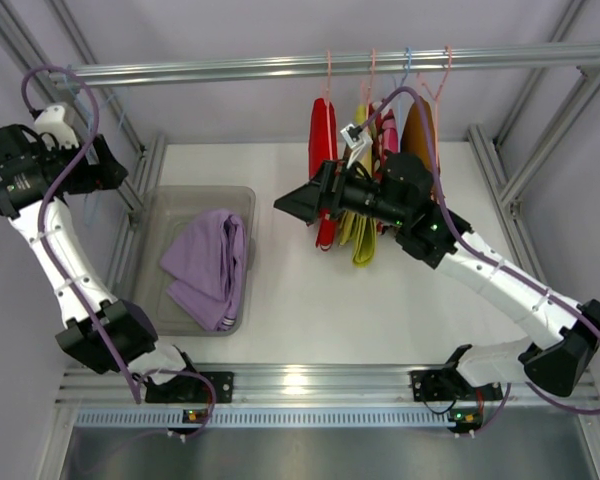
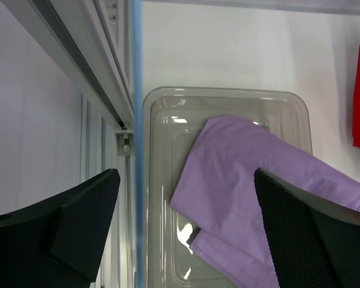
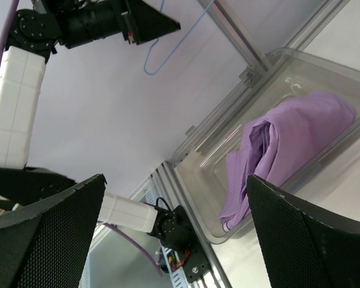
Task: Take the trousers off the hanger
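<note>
Tabletop (image 1: pixel 380 320) separates bin (image 1: pixel 195 190) from hung trousers (image 1: pixel 323 150); left hand (image 2: pixel 186 180), right hand (image 3: pixel 175 180) spread.

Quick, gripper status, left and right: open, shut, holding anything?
Left gripper: open, holding nothing; the lilac trousers lie loose in the bin.
Right gripper: open, holding nothing.

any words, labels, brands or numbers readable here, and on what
None can be read in any view.
Lilac trousers in the clear bin: no print shows.
Red trousers on the hanger: no label shows.
Left arm base: only a small light; any marking is too small to read.
</note>
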`<state>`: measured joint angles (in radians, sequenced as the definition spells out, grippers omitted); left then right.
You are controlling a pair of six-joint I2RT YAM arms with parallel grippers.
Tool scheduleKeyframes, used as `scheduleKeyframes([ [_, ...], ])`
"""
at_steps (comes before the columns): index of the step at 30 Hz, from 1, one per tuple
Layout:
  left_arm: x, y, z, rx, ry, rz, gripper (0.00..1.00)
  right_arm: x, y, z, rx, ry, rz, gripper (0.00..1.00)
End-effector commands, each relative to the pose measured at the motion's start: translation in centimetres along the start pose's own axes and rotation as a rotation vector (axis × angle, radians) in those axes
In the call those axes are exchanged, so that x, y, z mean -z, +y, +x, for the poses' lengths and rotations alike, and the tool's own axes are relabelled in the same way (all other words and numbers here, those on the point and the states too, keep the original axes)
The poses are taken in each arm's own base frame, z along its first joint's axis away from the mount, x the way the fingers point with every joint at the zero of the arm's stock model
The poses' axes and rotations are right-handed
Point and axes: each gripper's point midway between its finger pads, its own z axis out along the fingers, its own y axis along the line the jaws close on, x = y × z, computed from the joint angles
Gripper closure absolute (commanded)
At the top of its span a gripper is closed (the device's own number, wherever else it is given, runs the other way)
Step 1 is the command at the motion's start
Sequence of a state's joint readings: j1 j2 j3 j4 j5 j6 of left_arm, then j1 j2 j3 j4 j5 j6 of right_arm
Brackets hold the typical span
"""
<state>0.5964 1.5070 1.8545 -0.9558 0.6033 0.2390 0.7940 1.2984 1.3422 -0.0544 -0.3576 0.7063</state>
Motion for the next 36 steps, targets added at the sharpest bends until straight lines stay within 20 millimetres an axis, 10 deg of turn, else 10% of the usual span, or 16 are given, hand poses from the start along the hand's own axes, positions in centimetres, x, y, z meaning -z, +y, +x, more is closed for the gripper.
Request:
scheduleKeyframes([
  [1,3.3,-2.3,-2.3,-0.089,-0.114,0.009,0.01,1.8,1.7,-3.2,0.088,-0.104,-0.016,0.01],
  [16,15.6,-10.9,-2.4,-0.251,-0.212,-0.018,0.01,8.8,0.7,-5.7,0.290,-0.250,0.114,0.05],
  [22,17.9,-21.8,1.1,-0.152,-0.186,0.633,0.01,11.7,-1.7,-6.7,0.312,-0.292,0.220,0.06],
  [26,15.8,-23.6,2.0,0.151,-0.084,0.834,0.01,12.6,-2.7,-7.1,0.274,-0.314,0.251,0.06],
  [29,15.0,-26.4,-0.8,0.077,-0.240,0.876,0.01,13.1,-3.9,-7.5,0.241,-0.328,0.283,0.06],
  [36,8.1,-36.1,1.3,0.189,-0.106,0.991,0.01,14.0,-5.4,-8.1,0.225,-0.344,0.328,0.06],
])
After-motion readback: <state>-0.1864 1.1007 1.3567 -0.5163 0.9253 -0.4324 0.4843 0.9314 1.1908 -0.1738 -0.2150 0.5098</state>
